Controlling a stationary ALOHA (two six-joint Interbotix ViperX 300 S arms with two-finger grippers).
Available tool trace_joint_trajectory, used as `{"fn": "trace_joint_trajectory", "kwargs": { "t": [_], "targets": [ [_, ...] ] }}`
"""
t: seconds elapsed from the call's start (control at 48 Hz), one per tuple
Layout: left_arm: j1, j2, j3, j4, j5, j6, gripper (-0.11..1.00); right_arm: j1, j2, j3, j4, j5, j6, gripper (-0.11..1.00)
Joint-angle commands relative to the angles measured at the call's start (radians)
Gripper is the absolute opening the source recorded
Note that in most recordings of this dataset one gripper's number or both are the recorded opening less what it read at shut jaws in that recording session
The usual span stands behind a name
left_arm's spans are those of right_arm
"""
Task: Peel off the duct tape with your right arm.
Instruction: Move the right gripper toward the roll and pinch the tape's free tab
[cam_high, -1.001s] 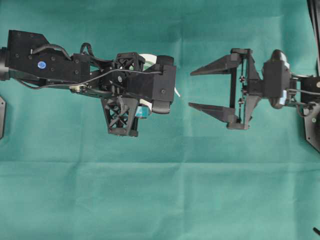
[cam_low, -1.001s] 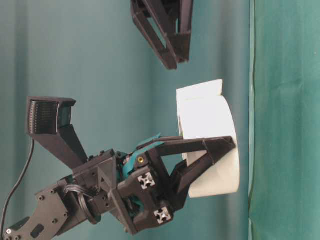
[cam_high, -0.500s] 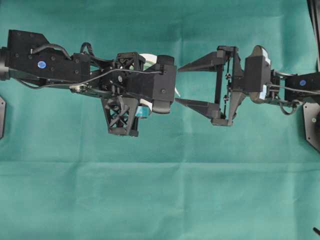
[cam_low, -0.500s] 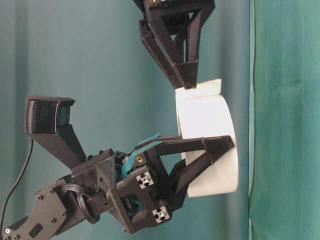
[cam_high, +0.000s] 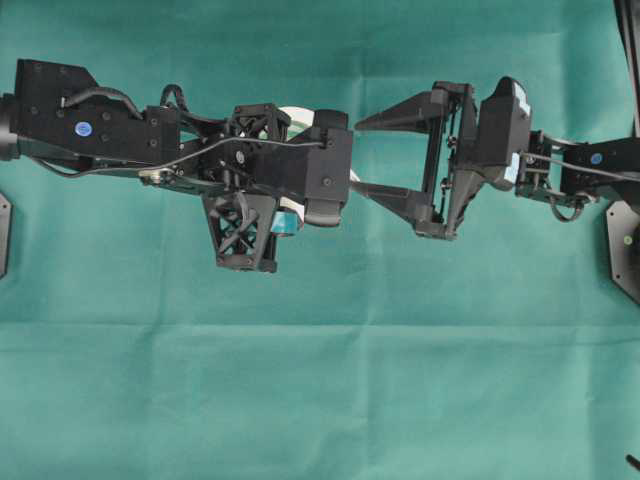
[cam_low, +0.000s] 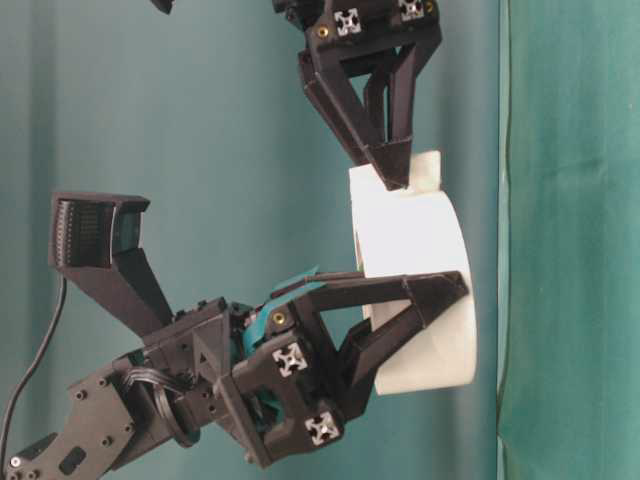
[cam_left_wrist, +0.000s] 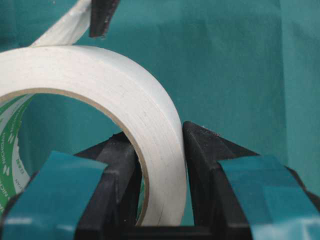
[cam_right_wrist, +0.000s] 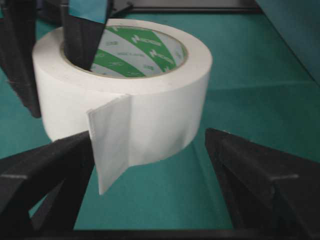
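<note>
The duct tape (cam_low: 420, 260), a wide white roll with a green-printed core (cam_right_wrist: 145, 50), is held well above the green cloth. My left gripper (cam_left_wrist: 160, 145) is shut on its wall, one teal-taped finger inside the core and one outside. In the overhead view the left arm (cam_high: 322, 168) hides most of the roll. A loose white strip end (cam_right_wrist: 111, 145) sticks out from the roll toward my right arm. My right gripper (cam_right_wrist: 147, 135) is open with the strip between its plain black fingers, close against one finger (cam_right_wrist: 50, 165). Its tips (cam_low: 393, 170) reach the strip.
Green cloth (cam_high: 320, 400) covers the table, with a fold line (cam_high: 320, 325) running across it. Black fixtures sit at the right edge (cam_high: 625, 255) and the left edge (cam_high: 3, 235). A green backdrop (cam_low: 570, 240) hangs behind the roll.
My right gripper has moved left up to the roll, and its fingers now straddle the loose strip end. The left gripper and the roll have stayed still.
</note>
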Motion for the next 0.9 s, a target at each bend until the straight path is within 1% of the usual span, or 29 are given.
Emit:
{"fn": "trace_joint_trajectory", "kwargs": {
  "t": [0.0,0.146,0.292,0.375,0.48,0.626,0.709,0.792,0.876],
  "targets": [
    [-0.002,-0.04,-0.031,0.003,-0.005,0.002,0.22,-0.006,-0.009,-0.015,0.005,-0.011,-0.003,0.7],
    [-0.002,-0.04,-0.032,0.003,-0.005,0.003,0.22,-0.006,-0.008,-0.015,0.002,-0.011,-0.003,0.63],
    [0.0,-0.04,-0.031,0.003,-0.005,0.003,0.22,0.0,-0.008,-0.014,0.0,-0.011,-0.003,0.59],
    [-0.002,-0.04,-0.031,0.003,-0.005,0.003,0.22,0.009,-0.008,-0.014,-0.006,-0.011,-0.003,0.52],
    [-0.002,-0.04,-0.029,0.003,-0.005,0.003,0.22,0.017,-0.008,-0.014,-0.014,-0.011,0.002,0.38],
    [-0.002,-0.04,-0.029,0.003,-0.005,0.003,0.22,0.02,-0.008,-0.008,-0.015,-0.011,0.002,0.09],
    [-0.002,-0.04,-0.028,0.003,-0.005,0.003,0.22,0.02,-0.008,-0.005,-0.015,-0.011,0.002,-0.03],
    [-0.002,-0.04,-0.026,0.003,-0.005,0.002,0.22,0.02,-0.008,-0.003,-0.015,-0.011,0.003,-0.08],
    [-0.002,-0.038,-0.026,0.003,-0.005,0.002,0.22,0.02,-0.008,-0.003,-0.015,-0.011,0.005,-0.09]
  ]
}}
